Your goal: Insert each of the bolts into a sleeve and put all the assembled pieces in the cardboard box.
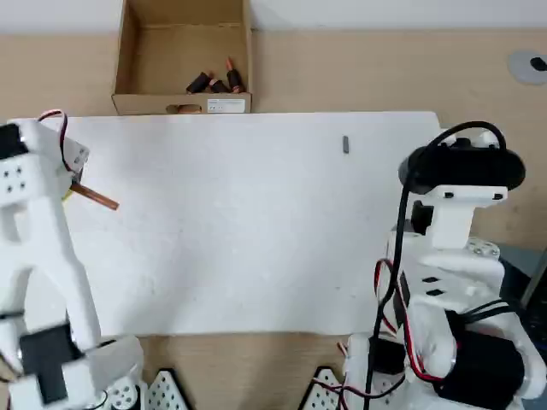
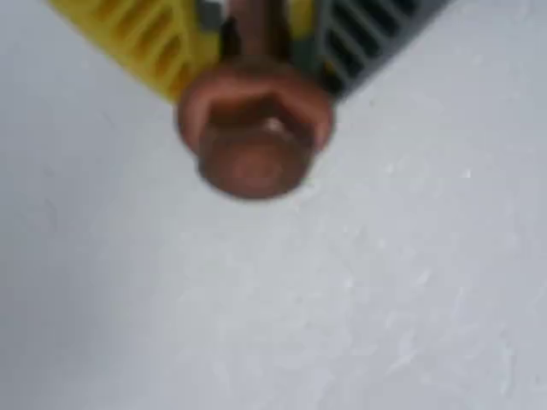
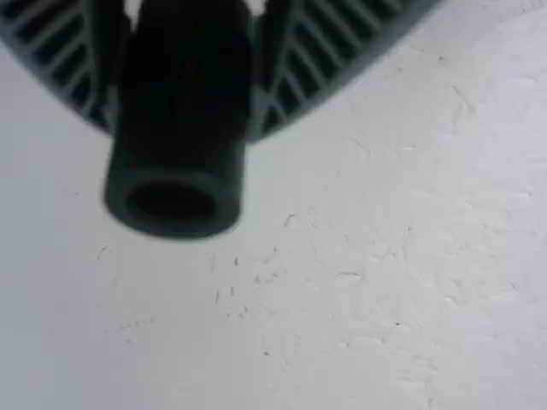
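1. My left gripper (image 2: 255, 34) is clenched on a copper bolt (image 2: 254, 141). The shank runs up between my yellow finger (image 2: 141, 47) and my grey finger (image 2: 363, 38), and the round head sticks out past the fingertips.
2. My right gripper (image 3: 184, 51) is grasping a black sleeve (image 3: 175, 171). Its open bore is at the free end, past the fingertips.
3. Both pieces hang over the white mat (image 1: 256, 239). In the high view the bolt is at the left edge of the mat and points toward the middle. My right arm stands at the right side, so the two pieces are well apart.
4. The box (image 1: 121, 60) stands on the table just behind the far edge of the mat. Some assembled pieces (image 1: 218, 83) lie in it, near its front wall. One small grey piece (image 1: 345, 144) lies on the mat at the far right; I cannot tell what it is.
5. I judge that the step in hand is the joining of this bolt and this sleeve, not yet begun.
6. The next move calls for bringing both arms toward the middle of the mat and turning the wrists until bolt and bore lie on one line. Then I push slowly. A small tilt can make the bolt catch on the rim of the sleeve.
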Controlling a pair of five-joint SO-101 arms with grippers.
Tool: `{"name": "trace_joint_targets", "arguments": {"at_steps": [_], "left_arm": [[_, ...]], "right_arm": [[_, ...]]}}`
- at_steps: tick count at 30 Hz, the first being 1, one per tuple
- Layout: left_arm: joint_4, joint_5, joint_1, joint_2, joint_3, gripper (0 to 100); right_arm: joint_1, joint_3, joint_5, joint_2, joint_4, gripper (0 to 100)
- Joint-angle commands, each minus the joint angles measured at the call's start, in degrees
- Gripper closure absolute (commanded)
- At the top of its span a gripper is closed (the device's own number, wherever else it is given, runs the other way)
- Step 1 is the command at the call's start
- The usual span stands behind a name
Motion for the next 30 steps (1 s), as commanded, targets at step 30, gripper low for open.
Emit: {"name": "trace_joint_targets", "arguments": {"at_steps": [30], "left_arm": [[-29.89, -6.24, 20.57, -76.88, 56.53, 100]], "right_arm": [[-22.64, 46.81, -1.76, -27.03, -35.43, 98.9]]}}
